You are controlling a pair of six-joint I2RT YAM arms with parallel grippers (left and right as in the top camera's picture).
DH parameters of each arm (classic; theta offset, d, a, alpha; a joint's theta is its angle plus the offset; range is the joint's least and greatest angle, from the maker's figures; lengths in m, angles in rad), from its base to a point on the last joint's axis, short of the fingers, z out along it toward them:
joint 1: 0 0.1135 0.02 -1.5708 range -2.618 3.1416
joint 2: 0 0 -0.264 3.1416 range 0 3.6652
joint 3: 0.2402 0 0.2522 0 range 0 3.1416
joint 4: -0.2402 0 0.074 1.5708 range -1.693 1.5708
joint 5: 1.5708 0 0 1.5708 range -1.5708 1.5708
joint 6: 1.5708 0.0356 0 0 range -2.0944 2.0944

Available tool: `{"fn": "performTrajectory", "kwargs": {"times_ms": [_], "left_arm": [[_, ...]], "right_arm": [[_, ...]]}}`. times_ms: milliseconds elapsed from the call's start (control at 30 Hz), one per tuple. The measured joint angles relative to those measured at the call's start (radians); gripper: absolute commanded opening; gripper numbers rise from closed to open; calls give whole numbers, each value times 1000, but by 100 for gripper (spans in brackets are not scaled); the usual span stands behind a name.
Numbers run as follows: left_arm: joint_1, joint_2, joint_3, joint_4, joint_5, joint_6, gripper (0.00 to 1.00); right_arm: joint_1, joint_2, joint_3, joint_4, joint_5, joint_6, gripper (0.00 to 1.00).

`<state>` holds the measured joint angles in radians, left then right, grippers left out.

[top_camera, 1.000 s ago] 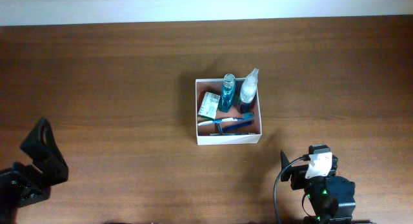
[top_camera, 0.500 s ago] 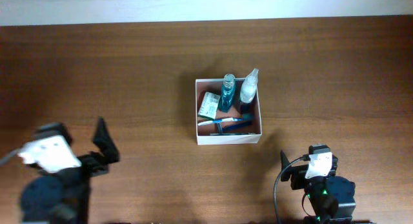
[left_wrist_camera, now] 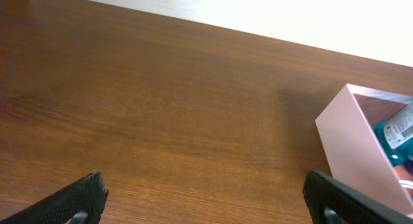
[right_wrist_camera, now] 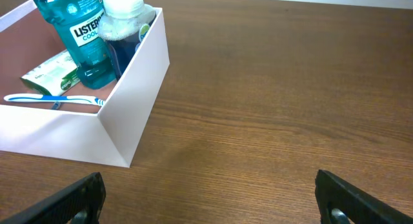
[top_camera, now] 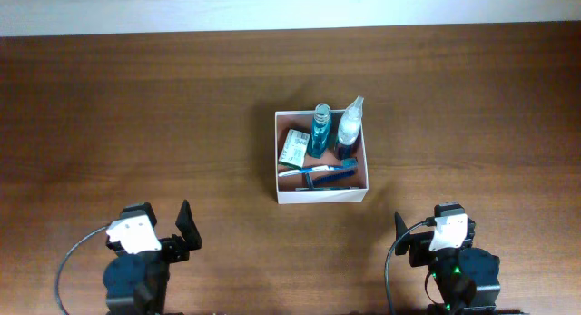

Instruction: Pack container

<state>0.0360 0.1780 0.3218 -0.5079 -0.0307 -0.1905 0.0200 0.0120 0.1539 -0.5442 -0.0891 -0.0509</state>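
Note:
The container (top_camera: 321, 196) is a square white-walled box with a reddish-brown inside, at the middle of the table. It holds a blue mouthwash bottle (top_camera: 320, 129), a clear bottle (top_camera: 349, 123), a green-white packet (top_camera: 293, 147) and a blue toothbrush (top_camera: 318, 171). It also shows in the right wrist view (right_wrist_camera: 139, 82) and at the right edge of the left wrist view (left_wrist_camera: 352, 146). My left gripper (left_wrist_camera: 206, 199) is open and empty, near the front left. My right gripper (right_wrist_camera: 213, 199) is open and empty, near the front right.
The brown wooden table (top_camera: 163, 106) spreads all round the container. A white wall strip (top_camera: 290, 6) runs along the far edge. Cables trail from both arms at the front edge.
My left arm has swung in from the far left to a position at the front left, gripper pointing at the table. The right arm and the container have not moved.

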Motion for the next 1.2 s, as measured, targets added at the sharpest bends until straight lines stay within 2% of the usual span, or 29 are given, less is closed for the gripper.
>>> {"fn": "performTrajectory", "kwargs": {"times_ms": [267,1200], "left_arm": [[0,-156,-177,23,2,0,99],[0,-160,-179,38,2,0,99]], "right_arm": [[0,0,0,0,0,0,98],[0,0,0,0,0,0,99]]}}
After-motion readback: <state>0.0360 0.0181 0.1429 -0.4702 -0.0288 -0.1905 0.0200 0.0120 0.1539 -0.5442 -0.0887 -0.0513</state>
